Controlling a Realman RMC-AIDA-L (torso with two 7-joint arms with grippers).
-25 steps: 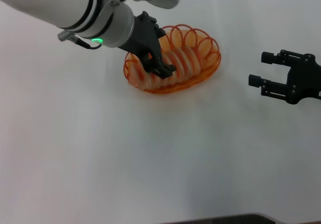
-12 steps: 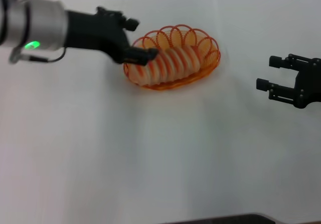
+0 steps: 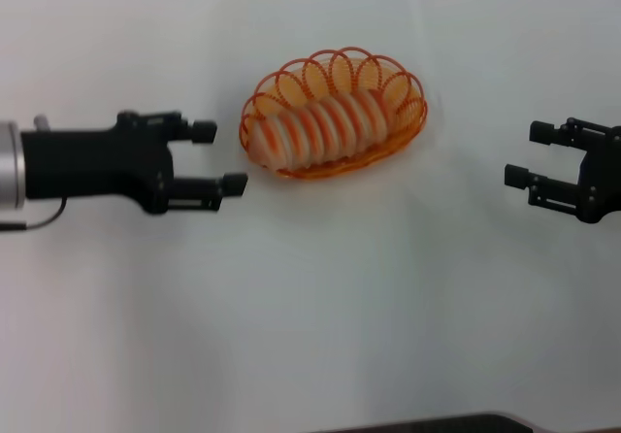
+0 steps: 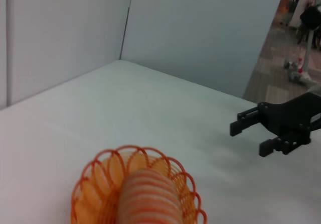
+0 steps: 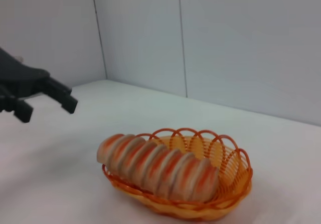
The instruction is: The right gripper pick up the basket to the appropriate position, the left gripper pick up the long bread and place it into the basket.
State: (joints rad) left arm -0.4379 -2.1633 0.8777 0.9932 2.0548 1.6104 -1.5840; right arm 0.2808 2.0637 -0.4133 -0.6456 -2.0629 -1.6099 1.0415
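Basket and bread are found together on the white desk [image 3: 320,336], which is the largest thing in view and carries everything else. On the left side of the desk the left tool [image 3: 218,159] is seen just beside the near-left end of the basket [image 3: 398,134], clear of it, with its two fingers spread apart and nothing between them. The right tool [image 3: 529,154] is held well apart on the other side, its fingers likewise parted and empty, pointing toward the basket. The oval orange wire basket sits toward the far middle of the desk, and the long bread [image 3: 320,129] lies lengthwise inside it, resting within the looped rim, one rounded end toward the left tool. Both steps are judged to be finished: the basket is placed and the loaf is in it, with neither tool touching either. Little more is thought to be called for than both arms being drawn clear and parked; no new grasp appears needed, and the basket should be left undisturbed.
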